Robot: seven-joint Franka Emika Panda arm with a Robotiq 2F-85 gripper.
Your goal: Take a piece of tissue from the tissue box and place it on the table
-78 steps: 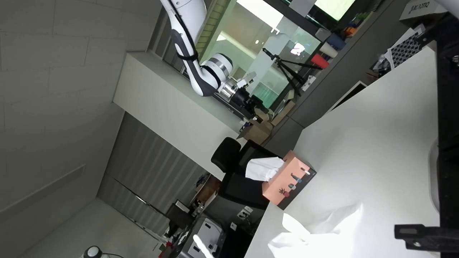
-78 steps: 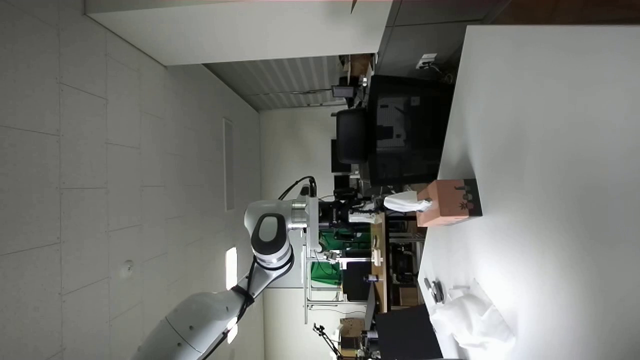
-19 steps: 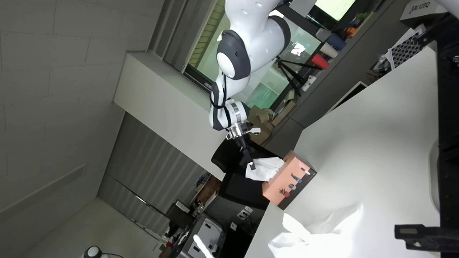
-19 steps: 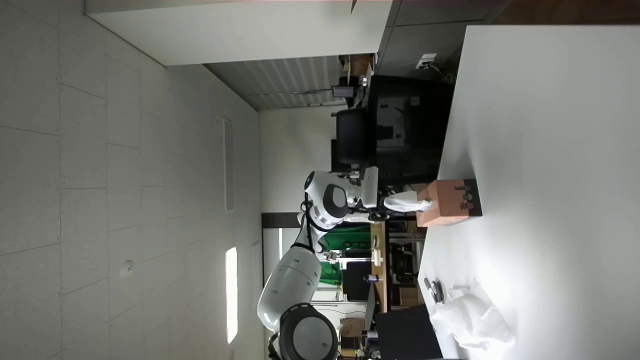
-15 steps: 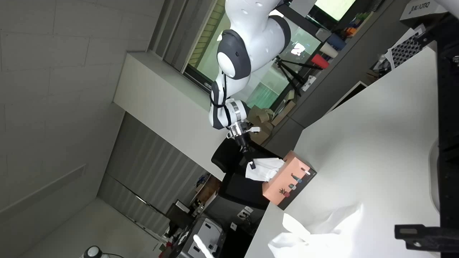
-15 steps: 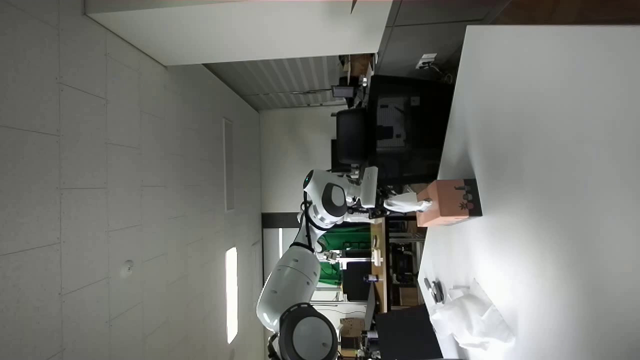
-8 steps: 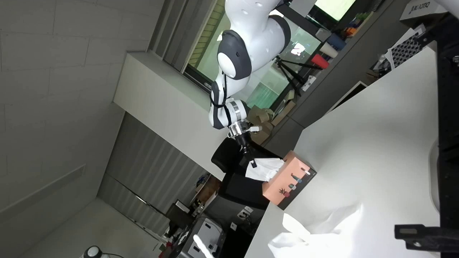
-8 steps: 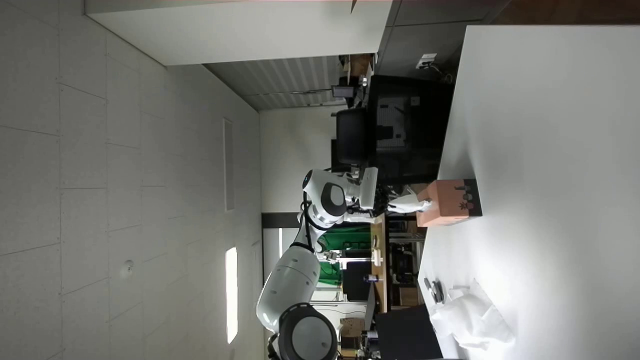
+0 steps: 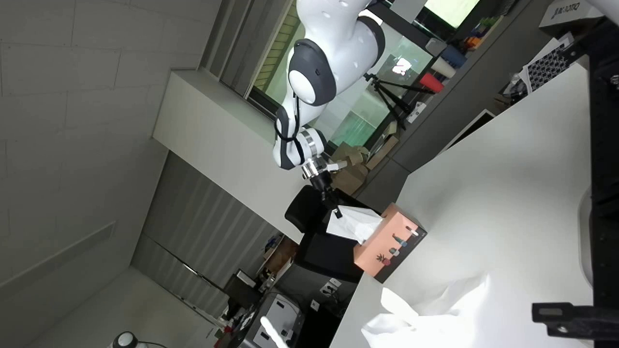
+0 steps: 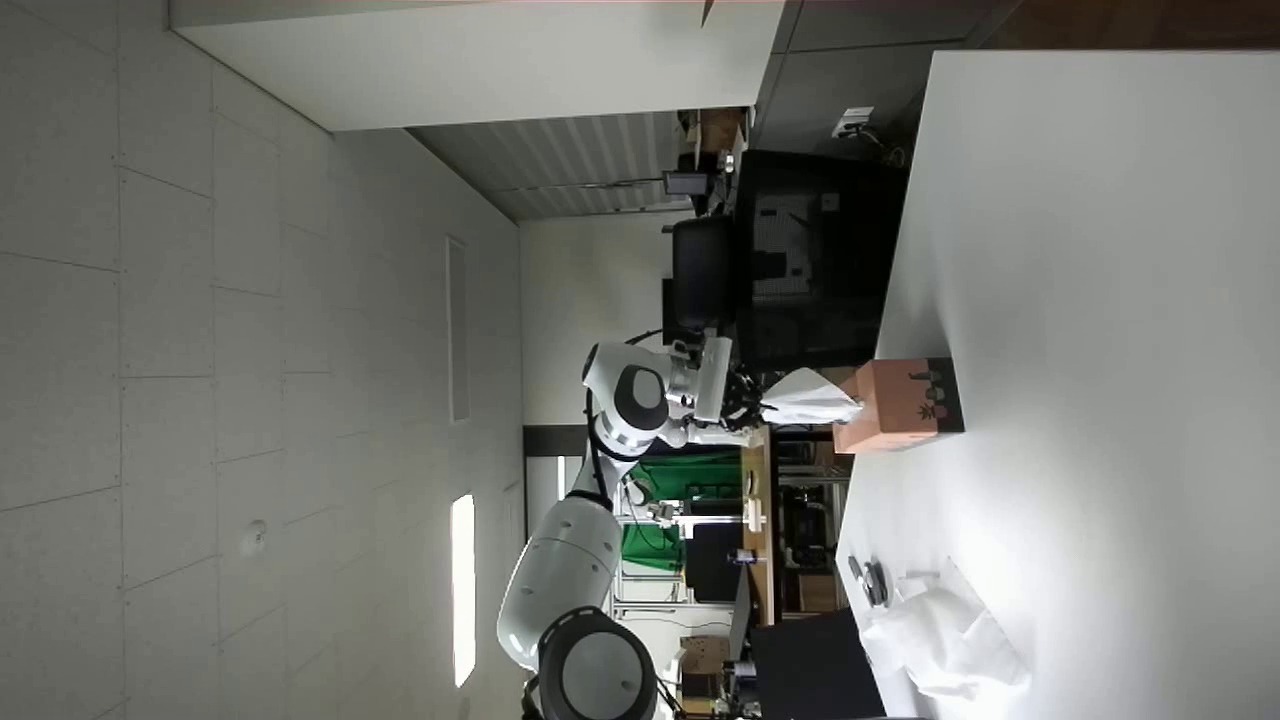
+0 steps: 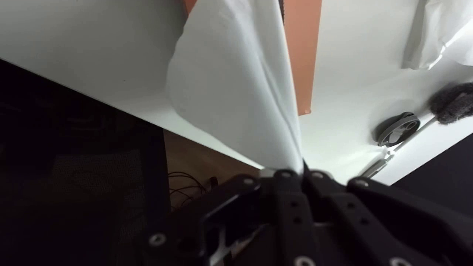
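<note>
The tissue box (image 9: 387, 244), salmon pink with a dark base and plant drawings, stands near the edge of the white table (image 10: 1120, 300). From its top rises a white tissue (image 11: 236, 85), drawn out toward my gripper (image 11: 302, 174). The fingers are pinched together on the tissue's upper end, and its lower end runs to the box opening. In both exterior views the gripper (image 9: 337, 212) is above the box (image 10: 885, 405), with the tissue (image 10: 808, 398) spanning the space between. The exact pinch point between the pads is dark and partly hidden.
Crumpled white tissue (image 10: 945, 645) lies on the table beside the box. In the wrist view a grey ring-shaped item (image 11: 399, 129) and a dark fuzzy thing (image 11: 452, 103) lie near the table edge. A black chair (image 10: 700, 275) stands beyond the table.
The gripper has closed on the tissue's upper end. Over the last half second the arm has drawn back from the box, and the tissue has followed, stretching straighter and wider. The box stayed put.
</note>
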